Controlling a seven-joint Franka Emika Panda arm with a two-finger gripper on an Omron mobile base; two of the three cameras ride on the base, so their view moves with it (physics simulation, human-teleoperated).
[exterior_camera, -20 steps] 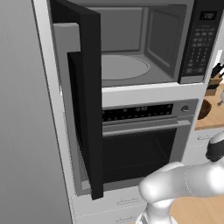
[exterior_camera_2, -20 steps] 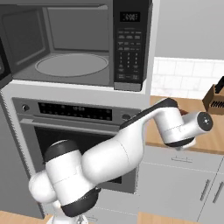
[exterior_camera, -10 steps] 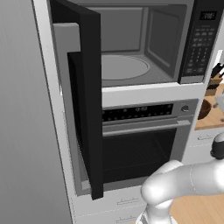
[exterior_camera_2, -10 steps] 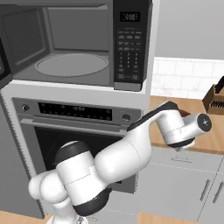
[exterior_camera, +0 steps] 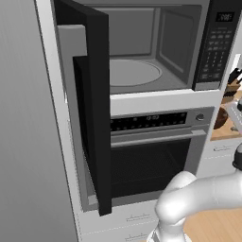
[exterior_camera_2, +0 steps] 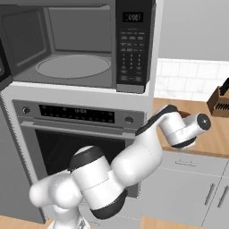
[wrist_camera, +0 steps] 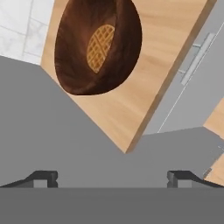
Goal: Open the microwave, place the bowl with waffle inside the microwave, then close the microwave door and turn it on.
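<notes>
Bowl with waffle (wrist_camera: pixel 97 46) sits right way up on our wooden counter (wrist_camera: pixel 144 83), mouth facing up. Our gripper (wrist_camera: pixel 112 177) hangs above, fingers spread wide, holding nothing.

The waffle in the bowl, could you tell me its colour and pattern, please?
Golden yellow with a square grid pattern; the waffle shows best in the hand view.

There is one microwave (exterior_camera: pixel 156 52), and its one door (exterior_camera: pixel 97 108) is swung open. Inside sits one round plate (exterior_camera_2: pixel 74 66). Under it is one oven (exterior_camera: pixel 151 156) with one knob on each end of its panel. There is one brown bowl (wrist_camera: pixel 98 43) on one wooden counter (wrist_camera: pixel 166 48), with one waffle (wrist_camera: pixel 99 48) in it. There is one knife block (exterior_camera_2: pixel 219 100).
</notes>
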